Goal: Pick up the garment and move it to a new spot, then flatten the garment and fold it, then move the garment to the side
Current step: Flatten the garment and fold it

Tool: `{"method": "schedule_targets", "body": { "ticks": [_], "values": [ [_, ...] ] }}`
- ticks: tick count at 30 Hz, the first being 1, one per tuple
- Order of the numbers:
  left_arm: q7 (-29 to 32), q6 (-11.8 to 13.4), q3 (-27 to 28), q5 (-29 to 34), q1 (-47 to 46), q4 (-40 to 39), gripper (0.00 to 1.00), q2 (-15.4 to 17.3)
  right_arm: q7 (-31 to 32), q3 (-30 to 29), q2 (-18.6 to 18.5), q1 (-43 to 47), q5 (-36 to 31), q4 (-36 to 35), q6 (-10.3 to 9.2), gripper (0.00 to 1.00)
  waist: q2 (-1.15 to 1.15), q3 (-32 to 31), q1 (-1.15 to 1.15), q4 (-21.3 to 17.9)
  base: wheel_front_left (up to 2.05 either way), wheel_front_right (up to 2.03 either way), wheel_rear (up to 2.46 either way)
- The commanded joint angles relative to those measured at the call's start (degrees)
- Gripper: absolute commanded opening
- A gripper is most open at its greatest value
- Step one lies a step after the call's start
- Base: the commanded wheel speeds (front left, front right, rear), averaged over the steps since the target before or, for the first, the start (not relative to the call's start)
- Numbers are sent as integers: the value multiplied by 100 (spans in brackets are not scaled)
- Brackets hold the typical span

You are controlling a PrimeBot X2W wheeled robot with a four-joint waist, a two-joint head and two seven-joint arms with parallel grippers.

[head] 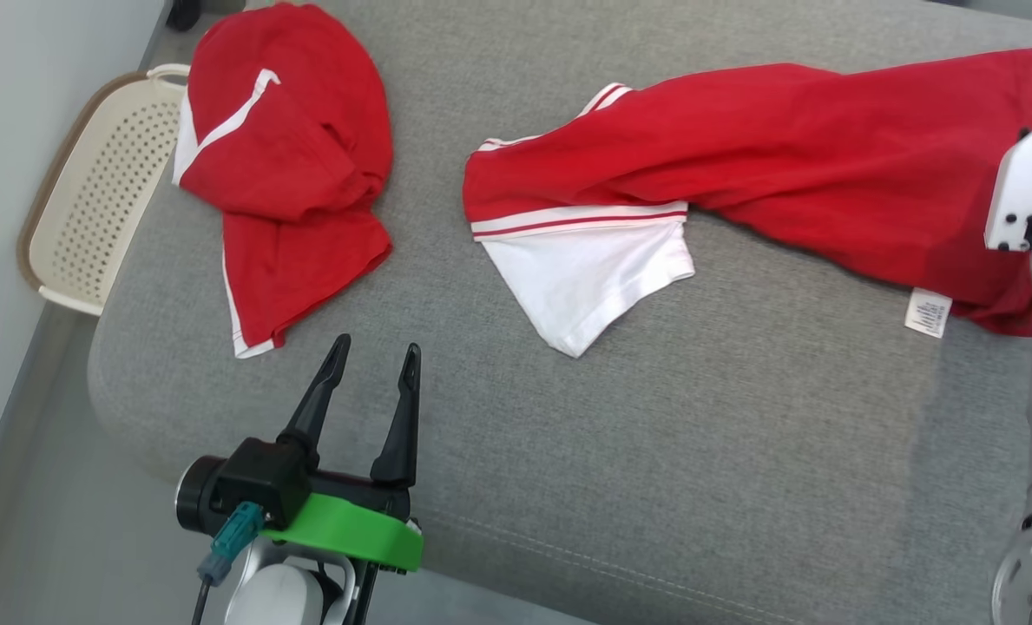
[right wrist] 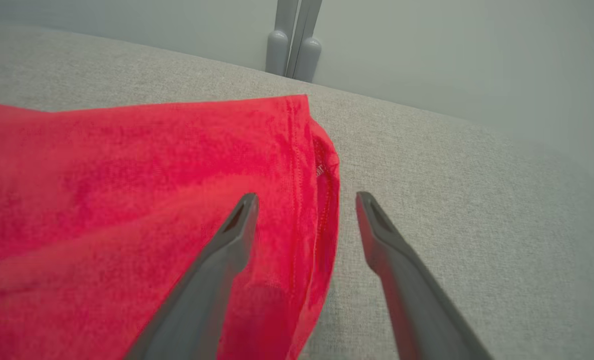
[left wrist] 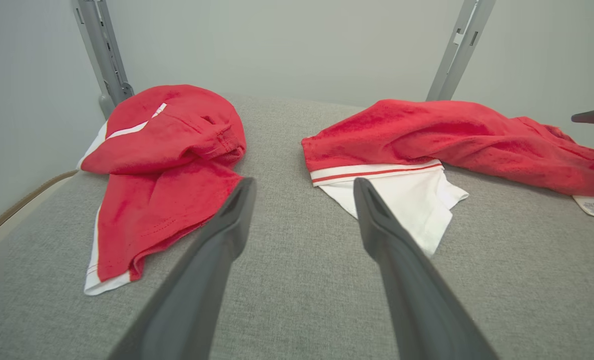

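The garment (head: 785, 156), a red tee w/ white trim, is laid stretched out across the right half of the grey fabric surface (head: 654, 451), rumpled and not yet flattened. Its white sleeve (head: 594, 278) is spread toward the near side nr the middle. A white care label (head: 928, 312) is turned out at the near edge of the right end.

The right gripper (right wrist: 305, 197) is seen w/ fingers well apart and nothing clamped btwn them. In the right wrist view one finger is placed over the red cloth just inside the stitched hem, the other over bare grey fabric beside it, and the hem edge is lined up btwn the two. Whether the tips touch the cloth can't be told. In the head view that arm's pale wrist housing (head: 1023, 187) is seen at the right edge, over the garment's end.

The left gripper (head: 377, 347) is held empty w/ fingers apart, above the near left part of the surface. It is pointed at the gap btwn the garment and a second red garment (head: 290, 148), which is bunched at the far left corner. Neither is touched by it.

A cream perforated basket (head: 90, 200) w/ a brown rim is set beside the surface's left edge.
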Motion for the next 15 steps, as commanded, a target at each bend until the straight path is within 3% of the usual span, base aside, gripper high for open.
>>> {"method": "schedule_targets", "body": {
  "ticks": [1, 7, 15],
  "values": [
    [2, -4, 27, 40, 76, 29, 100, 2, 129, 156, -10, 295, 163, -284, -4, 100, 0, -228, 0, -235, 0, 0, 0],
    [2, -11, 67, 97, 174, 91, 100, 4, 329, 586, 78, 1226, 634, -1350, -5, 100, 0, -488, 0, -496, 0, 0, 0],
    [2, -18, 107, 147, 291, 197, 100, 4, 279, 1032, 472, 2740, 1325, -2849, -4, 100, 0, -761, 0, -792, 0, 0, 0]
  ]
}}
